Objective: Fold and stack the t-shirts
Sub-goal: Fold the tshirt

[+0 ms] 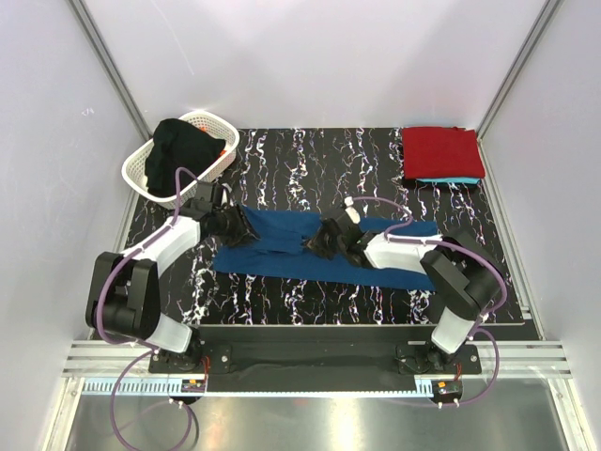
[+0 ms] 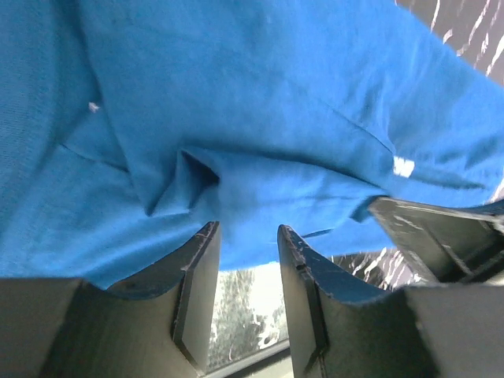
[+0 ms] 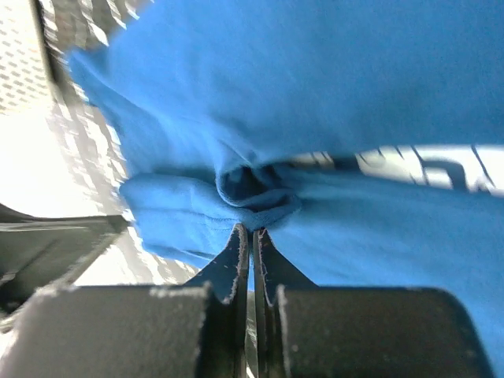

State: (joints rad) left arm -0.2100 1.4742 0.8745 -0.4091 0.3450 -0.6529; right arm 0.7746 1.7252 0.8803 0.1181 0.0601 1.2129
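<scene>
A blue t-shirt [image 1: 282, 246] with a white print lies spread across the middle of the black marbled table [image 1: 310, 160]. My right gripper [image 1: 324, 240] sits at the shirt's middle. In the right wrist view the gripper [image 3: 250, 230] is shut, pinching a bunched fold of the blue t-shirt [image 3: 315, 79]. My left gripper [image 1: 242, 225] is at the shirt's left end. In the left wrist view the gripper [image 2: 248, 228] is open, its jaws apart, with the edge of the blue cloth [image 2: 236, 94] lying across the fingertips. A folded red t-shirt [image 1: 441, 150] rests on a folded turquoise t-shirt [image 1: 451, 179] at the back right.
A white lattice basket [image 1: 141, 169] at the back left holds a dark bundled garment [image 1: 188, 146]. White walls close in the table on the left, back and right. Both arms' bases stand at the near edge.
</scene>
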